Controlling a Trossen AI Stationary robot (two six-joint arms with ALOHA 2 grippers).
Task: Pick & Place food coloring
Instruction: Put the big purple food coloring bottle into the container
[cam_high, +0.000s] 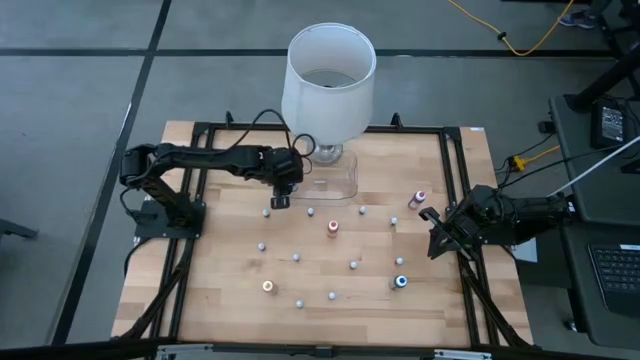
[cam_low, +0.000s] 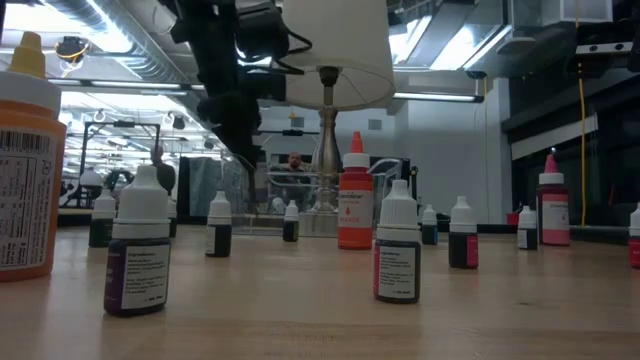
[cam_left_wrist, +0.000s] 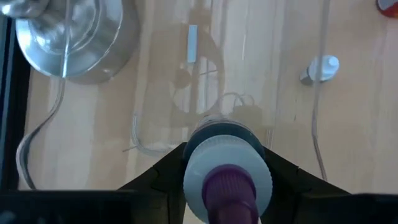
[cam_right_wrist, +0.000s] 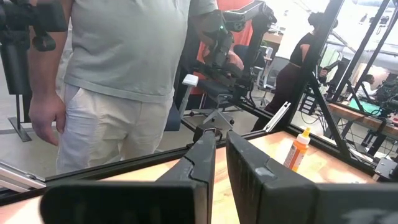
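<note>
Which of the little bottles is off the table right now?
The purple-capped bottle, held in the left pincer above the clear tray; the others stand on the wood.

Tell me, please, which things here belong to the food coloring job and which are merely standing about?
Belong to the job:
- purple-tipped bottle, held in the left tool above the clear tray
- loose food coloring bottles scattered over the table

Standing about:
- lamp
- right tool, shut and parked at the table's right edge
</note>
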